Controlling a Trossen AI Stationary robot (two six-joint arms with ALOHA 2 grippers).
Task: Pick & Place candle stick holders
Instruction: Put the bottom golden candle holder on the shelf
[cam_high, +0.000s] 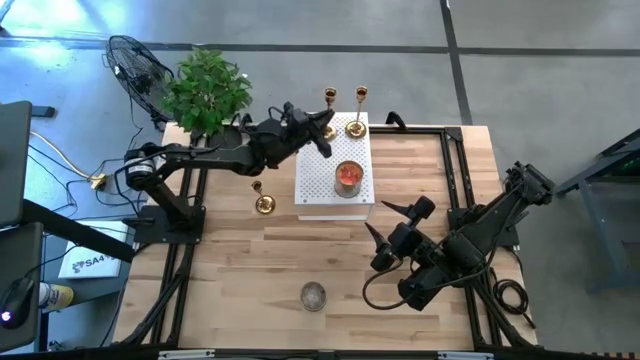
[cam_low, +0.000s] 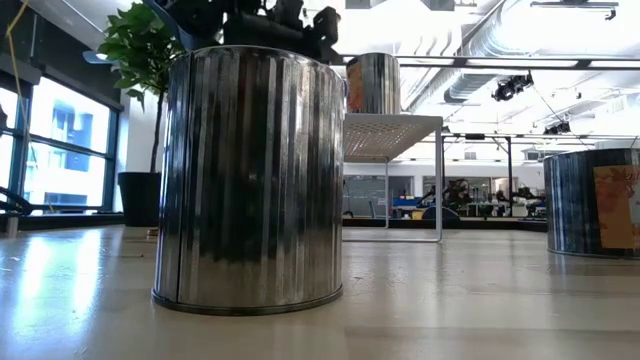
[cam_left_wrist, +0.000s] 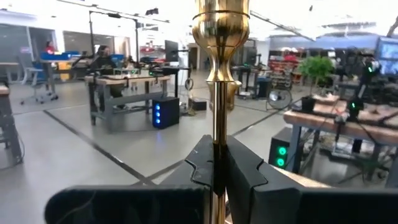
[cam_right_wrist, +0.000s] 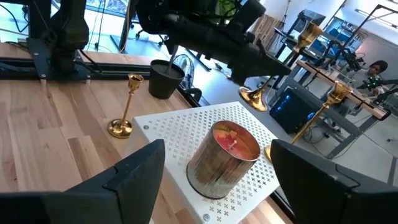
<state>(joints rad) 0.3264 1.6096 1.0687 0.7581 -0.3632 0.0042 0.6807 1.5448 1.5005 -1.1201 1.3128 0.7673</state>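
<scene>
There are three gold candle stick holders. One (cam_high: 329, 98) stands at the far left corner of the white perforated platform (cam_high: 318, 190), and my left gripper (cam_high: 322, 128) is shut on it. It fills the left wrist view (cam_left_wrist: 221, 25). The second (cam_high: 357, 124) stands on its base on the platform's far edge. The third (cam_high: 263, 200) stands on the table left of the platform and also shows in the right wrist view (cam_right_wrist: 126, 106). My right gripper (cam_high: 390, 225) is open and empty, right of the platform. My left gripper pinches the holder's slim stem (cam_left_wrist: 217, 134) between its two fingers, below the bulge under the cup. The fingers come about level from the table's left and lie across the stem. The holder stands upright in the hold. I cannot tell if its base (cam_right_wrist: 254, 96) rests on the platform.
An open candle tin (cam_high: 348, 178) stands on the platform, straight ahead of my right gripper (cam_right_wrist: 216, 149). A small silver tin (cam_high: 313, 296) stands near the table's front edge and fills the low view (cam_low: 250, 180). A potted plant (cam_high: 205, 90) and a fan (cam_high: 135, 65) stand at the far left.
</scene>
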